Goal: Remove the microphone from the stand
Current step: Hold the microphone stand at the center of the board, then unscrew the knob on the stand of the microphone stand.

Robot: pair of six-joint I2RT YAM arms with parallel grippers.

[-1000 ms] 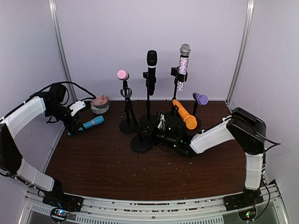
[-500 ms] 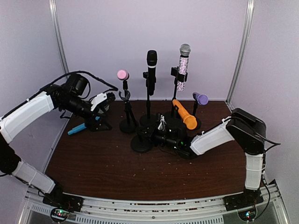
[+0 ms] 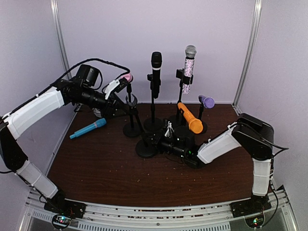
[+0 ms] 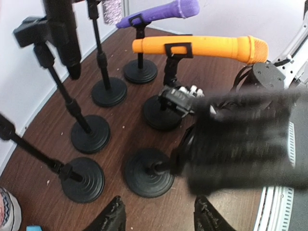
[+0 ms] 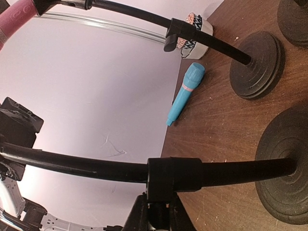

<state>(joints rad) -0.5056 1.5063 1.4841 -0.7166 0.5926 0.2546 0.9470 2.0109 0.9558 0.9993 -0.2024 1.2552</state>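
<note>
Several microphones sit in black stands: a pink one (image 3: 127, 77), a black one (image 3: 156, 61), a sparkly one (image 3: 188, 67), an orange one (image 3: 190, 119) and a purple one (image 3: 207, 101). My left gripper (image 3: 120, 97) hovers just left of the pink microphone's stand, below its head. In the left wrist view its fingertips (image 4: 113, 219) stand apart over bare table, holding nothing. My right gripper (image 5: 161, 206) is shut on the pole of the front stand (image 3: 146, 148), low near its base (image 5: 284, 178). The pink microphone (image 5: 14, 19) shows at the top left of the right wrist view.
A blue microphone (image 3: 88, 129) lies loose on the table at the left, near the wall. A small patterned bowl (image 5: 192, 36) sits at the back left. Round stand bases (image 4: 90, 139) crowd the middle and back of the brown table.
My left gripper has risen from beside the blue microphone and swung right to the pink microphone's stand, its jaws narrowing. The blue microphone stays on the table. The right gripper keeps its hold.
</note>
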